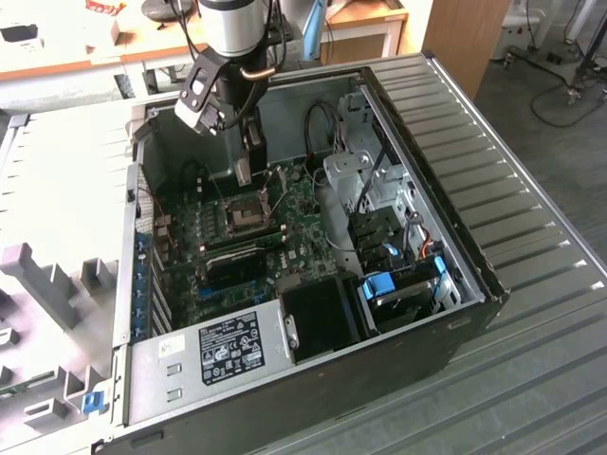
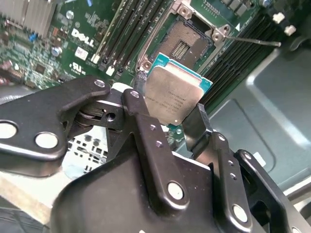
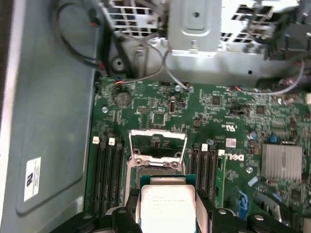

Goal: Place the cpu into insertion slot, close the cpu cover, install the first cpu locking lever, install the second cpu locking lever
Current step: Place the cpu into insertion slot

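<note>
Your gripper (image 2: 167,110) closed on the cpu (image 2: 173,92) by its two edges, held in the air just above the insertion slot (image 2: 187,42), not touching it, the cpu cover (image 3: 158,145) standing open

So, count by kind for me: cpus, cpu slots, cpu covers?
cpu: 1
slot: 1
cover: 1
Total: 3
</note>
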Controlling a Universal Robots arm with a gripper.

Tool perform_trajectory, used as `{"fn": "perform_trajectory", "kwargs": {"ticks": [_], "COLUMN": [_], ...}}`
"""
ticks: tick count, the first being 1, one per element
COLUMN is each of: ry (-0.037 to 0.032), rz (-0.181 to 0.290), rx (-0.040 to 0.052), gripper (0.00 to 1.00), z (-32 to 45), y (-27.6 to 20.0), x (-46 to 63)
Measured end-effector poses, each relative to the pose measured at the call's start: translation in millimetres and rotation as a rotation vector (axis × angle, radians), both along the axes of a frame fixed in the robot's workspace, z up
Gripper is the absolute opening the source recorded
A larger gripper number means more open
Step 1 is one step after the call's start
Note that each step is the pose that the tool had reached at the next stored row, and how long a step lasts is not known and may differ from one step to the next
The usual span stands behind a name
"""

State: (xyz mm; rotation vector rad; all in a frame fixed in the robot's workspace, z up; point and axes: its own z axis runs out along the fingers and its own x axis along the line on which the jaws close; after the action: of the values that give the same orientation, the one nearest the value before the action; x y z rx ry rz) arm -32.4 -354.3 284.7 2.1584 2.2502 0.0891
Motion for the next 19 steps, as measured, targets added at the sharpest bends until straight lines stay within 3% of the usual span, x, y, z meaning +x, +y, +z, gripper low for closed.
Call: {"fn": "perform_trajectory", "kwargs": {"ticks": [3, 19], "ry": [0.0002, 0.0008], "rz": [-0.041, -0.048], "rx": [0.0, 0.0002], "gripper": [0.54, 0.54], "z": [-0.3, -1.2], "y": [0.0, 0.0], "x": [-0.1, -0.2]}}
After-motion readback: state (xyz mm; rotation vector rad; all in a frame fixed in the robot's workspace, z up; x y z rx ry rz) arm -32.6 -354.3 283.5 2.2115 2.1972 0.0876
